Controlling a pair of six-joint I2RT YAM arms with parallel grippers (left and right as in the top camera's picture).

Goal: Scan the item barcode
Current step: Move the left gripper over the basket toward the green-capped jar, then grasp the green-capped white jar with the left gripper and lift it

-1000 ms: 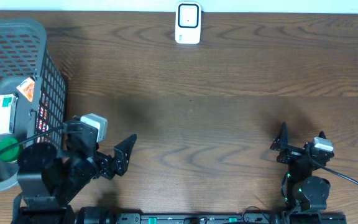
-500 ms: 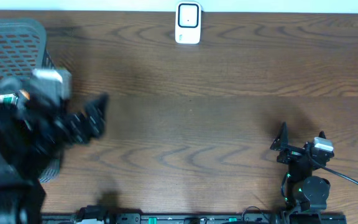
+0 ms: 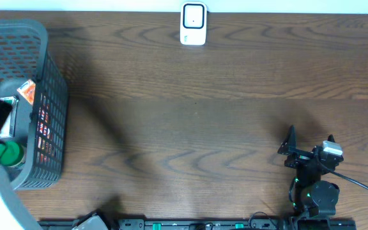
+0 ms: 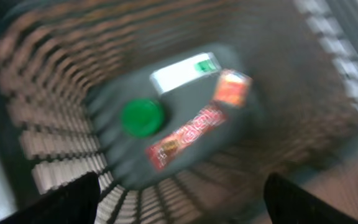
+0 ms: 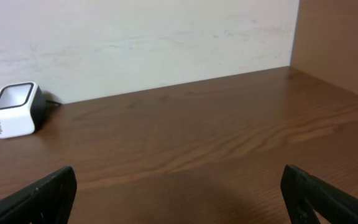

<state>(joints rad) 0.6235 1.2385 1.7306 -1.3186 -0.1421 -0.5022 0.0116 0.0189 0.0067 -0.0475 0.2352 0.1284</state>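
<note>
Left pincer (image 4: 182, 180): jaws wide, empty, directly above the basket (image 4: 55, 143). On the basket floor lie a green-capped container (image 4: 143, 117), white box (image 4: 185, 71), orange packet (image 4: 231, 88) and red bar (image 4: 185, 135). Scanner (image 3: 193, 24): on the counter (image 3: 190, 128), well apart from the basket. Right pincer (image 5: 179, 171): wide, empty, far from the basket.

a shop-checkout mock-up: barcode scanner (image 3: 193, 24) and goods basket (image 3: 51, 108) on a wooden table (image 3: 203, 128)

Items (image 4: 185, 134) in basket (image 3: 50, 108) left, scanner (image 3: 193, 24) behind
</note>
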